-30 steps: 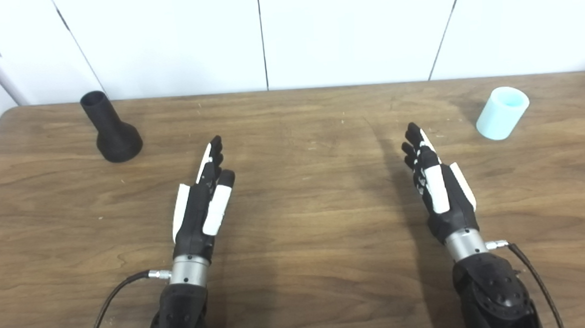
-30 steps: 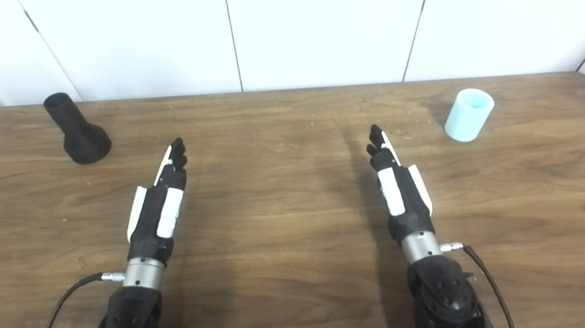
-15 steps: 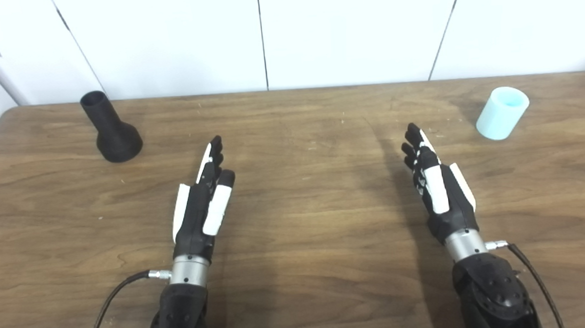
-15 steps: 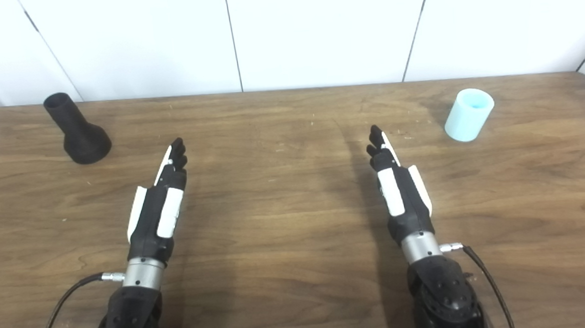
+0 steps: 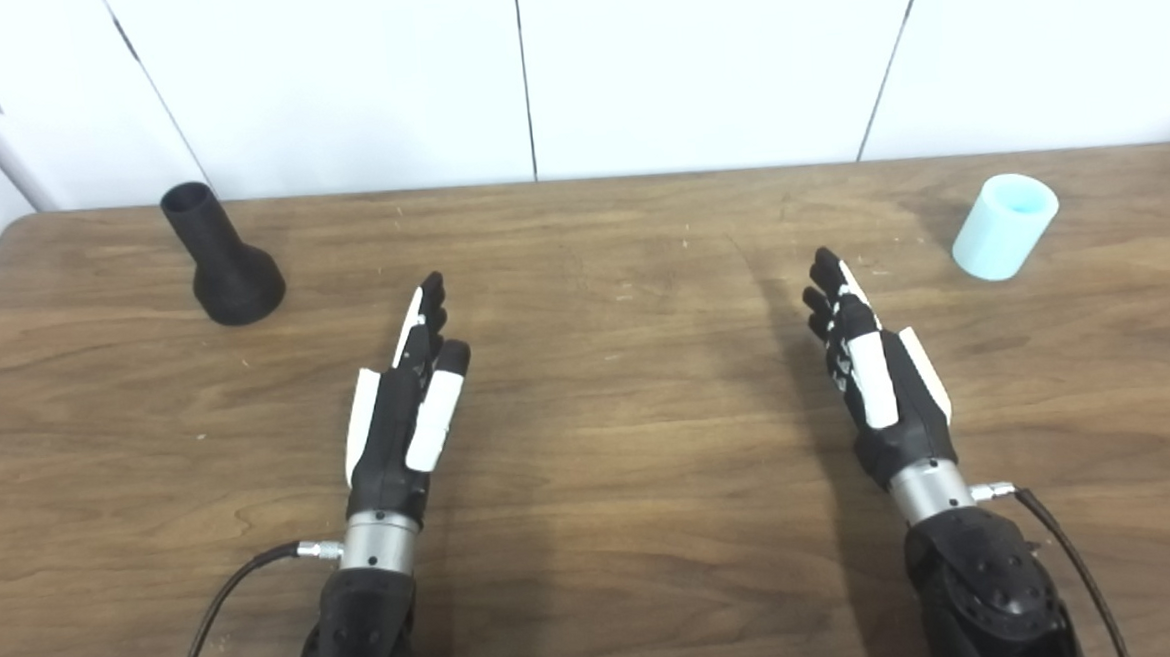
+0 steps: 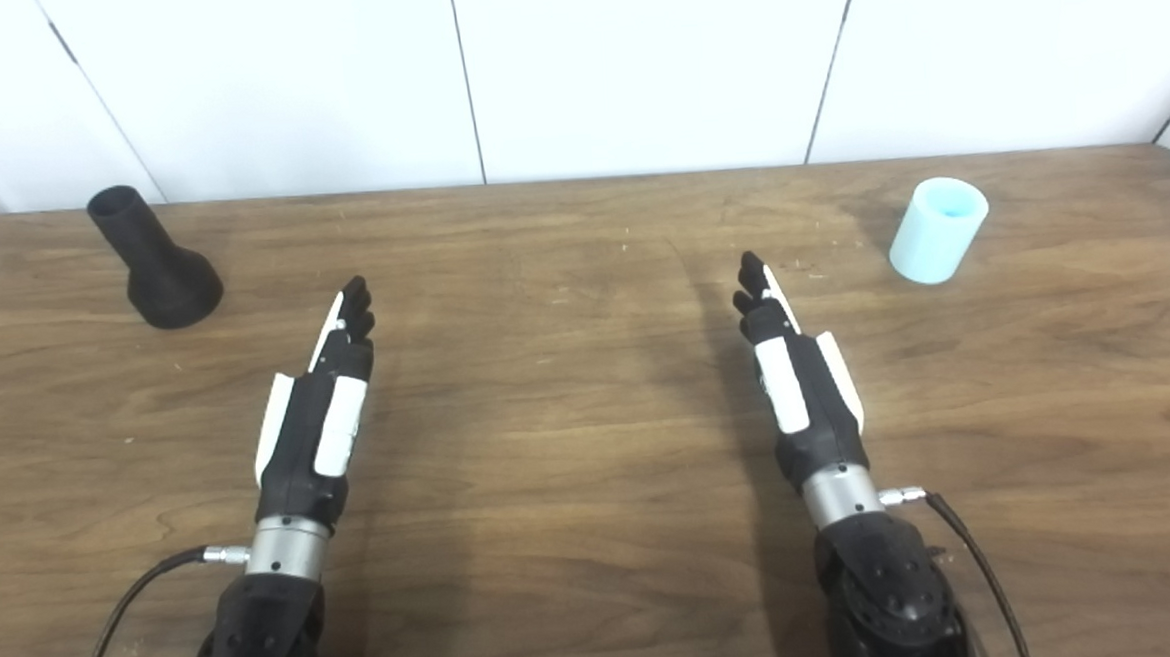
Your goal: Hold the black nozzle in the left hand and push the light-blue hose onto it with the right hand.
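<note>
The black nozzle (image 5: 222, 258) stands upright on its wide base at the far left of the wooden table (image 5: 595, 528), its narrow open end up. The light-blue hose piece (image 5: 1004, 225), a short cylinder, stands at the far right. My left hand (image 5: 404, 408) is open and empty, fingers stretched forward, well to the right of and nearer than the nozzle. My right hand (image 5: 875, 368) is open and empty, fingers stretched forward, left of and nearer than the hose. Both also show in the right eye view: the nozzle (image 6: 153, 262), the hose (image 6: 937, 230).
A white panelled wall (image 5: 571, 69) runs along the table's far edge. Cables (image 5: 228, 588) trail from both wrists near the front edge.
</note>
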`<state>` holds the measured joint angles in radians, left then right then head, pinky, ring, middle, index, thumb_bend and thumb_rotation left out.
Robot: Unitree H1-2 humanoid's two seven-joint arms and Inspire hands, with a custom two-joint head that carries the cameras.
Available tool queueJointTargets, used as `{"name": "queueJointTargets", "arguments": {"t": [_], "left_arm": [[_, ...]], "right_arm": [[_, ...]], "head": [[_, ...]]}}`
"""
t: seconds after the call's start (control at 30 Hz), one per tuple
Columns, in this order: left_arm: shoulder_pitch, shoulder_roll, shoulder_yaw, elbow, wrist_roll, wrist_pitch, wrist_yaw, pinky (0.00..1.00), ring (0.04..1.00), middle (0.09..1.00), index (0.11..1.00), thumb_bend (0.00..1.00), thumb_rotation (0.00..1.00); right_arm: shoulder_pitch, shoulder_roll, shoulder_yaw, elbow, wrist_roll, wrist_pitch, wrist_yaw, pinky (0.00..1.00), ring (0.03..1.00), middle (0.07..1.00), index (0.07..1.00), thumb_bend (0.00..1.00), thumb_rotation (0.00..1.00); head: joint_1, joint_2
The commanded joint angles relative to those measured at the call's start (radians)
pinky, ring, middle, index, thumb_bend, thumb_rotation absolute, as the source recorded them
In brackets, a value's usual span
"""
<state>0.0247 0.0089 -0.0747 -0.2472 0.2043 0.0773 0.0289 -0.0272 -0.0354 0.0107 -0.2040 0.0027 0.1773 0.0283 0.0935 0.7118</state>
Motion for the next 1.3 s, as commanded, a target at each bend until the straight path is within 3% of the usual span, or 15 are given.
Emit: {"name": "queueJointTargets", "arguments": {"t": [0.0, 0.07, 0.2, 0.3, 0.37, 0.53, 0.7, 0.87, 1.07, 1.17, 1.23, 1.27], "left_arm": [[-0.017, 0.000, 0.007, -0.012, 0.022, -0.036, 0.021, 1.00, 1.000, 1.000, 1.000, 0.81, 1.00], [-0.022, -0.006, 0.029, 0.006, 0.073, -0.054, 0.080, 1.00, 1.000, 1.000, 1.000, 0.81, 1.00], [-0.081, -0.007, 0.107, 0.125, 0.220, -0.148, 0.291, 1.00, 1.000, 1.000, 1.000, 0.78, 0.99], [-0.121, 0.020, 0.163, 0.178, 0.283, -0.152, 0.399, 1.00, 1.000, 1.000, 1.000, 0.74, 0.94], [-0.135, 0.028, 0.198, 0.192, 0.284, -0.135, 0.429, 1.00, 1.000, 1.000, 1.000, 0.71, 0.91], [-0.171, 0.023, 0.321, 0.188, 0.112, -0.053, 0.409, 1.00, 1.000, 1.000, 1.000, 0.72, 0.89], [-0.214, 0.061, 0.393, 0.232, 0.132, -0.031, 0.481, 1.00, 1.000, 1.000, 1.000, 0.73, 0.85], [-0.255, 0.106, 0.412, 0.277, 0.085, -0.044, 0.470, 1.00, 1.000, 1.000, 1.000, 0.78, 0.72], [-0.324, 0.194, 0.405, 0.355, -0.054, -0.063, 0.343, 1.00, 1.000, 0.996, 1.000, 0.77, 0.53], [-0.373, 0.263, 0.388, 0.456, -0.085, -0.055, 0.271, 1.00, 1.000, 0.964, 0.937, 0.82, 0.48], [-0.400, 0.300, 0.381, 0.513, -0.110, -0.060, 0.227, 0.99, 1.000, 0.952, 0.853, 0.92, 0.43], [-0.410, 0.316, 0.377, 0.531, -0.120, -0.062, 0.208, 1.00, 1.000, 0.960, 0.848, 0.93, 0.43]], "right_arm": [[-0.016, -0.003, -0.004, -0.005, 0.005, -0.062, 0.003, 1.00, 0.992, 1.000, 1.000, 0.65, 1.00], [-0.015, -0.010, -0.010, 0.013, 0.012, -0.079, 0.007, 1.00, 0.991, 1.000, 1.000, 0.65, 1.00], [-0.019, -0.027, -0.025, 0.066, 0.028, -0.124, 0.018, 1.00, 0.988, 1.000, 1.000, 0.66, 1.00], [-0.022, -0.035, -0.031, 0.104, 0.041, -0.159, 0.024, 0.99, 0.985, 1.000, 1.000, 0.67, 1.00], [-0.022, -0.038, -0.035, 0.122, 0.051, -0.176, 0.029, 0.98, 0.985, 1.000, 1.000, 0.66, 1.00], [-0.020, -0.041, -0.043, 0.150, 0.076, -0.207, 0.043, 0.97, 0.986, 1.000, 1.000, 0.65, 1.00], [-0.018, -0.046, -0.042, 0.153, 0.079, -0.217, 0.054, 0.98, 0.998, 1.000, 1.000, 0.65, 1.00], [-0.018, -0.052, -0.044, 0.165, 0.078, -0.223, 0.056, 0.98, 0.998, 1.000, 1.000, 0.65, 1.00], [-0.020, -0.049, -0.043, 0.166, 0.077, -0.218, 0.051, 0.98, 0.997, 1.000, 1.000, 0.65, 1.00], [-0.017, -0.046, -0.041, 0.159, 0.071, -0.214, 0.047, 0.98, 0.997, 1.000, 1.000, 0.65, 1.00], [-0.014, -0.043, -0.041, 0.153, 0.069, -0.210, 0.044, 0.98, 0.995, 1.000, 1.000, 0.65, 1.00], [-0.013, -0.041, -0.040, 0.150, 0.068, -0.208, 0.043, 0.98, 0.995, 1.000, 1.000, 0.65, 1.00]], "head": [[0.031, -0.014], [0.063, -0.031], [0.118, -0.070], [0.137, -0.092], [0.144, -0.102], [0.159, -0.113], [0.154, -0.111], [0.148, -0.108], [0.136, -0.106], [0.131, -0.104], [0.127, -0.101], [0.124, -0.100]]}}
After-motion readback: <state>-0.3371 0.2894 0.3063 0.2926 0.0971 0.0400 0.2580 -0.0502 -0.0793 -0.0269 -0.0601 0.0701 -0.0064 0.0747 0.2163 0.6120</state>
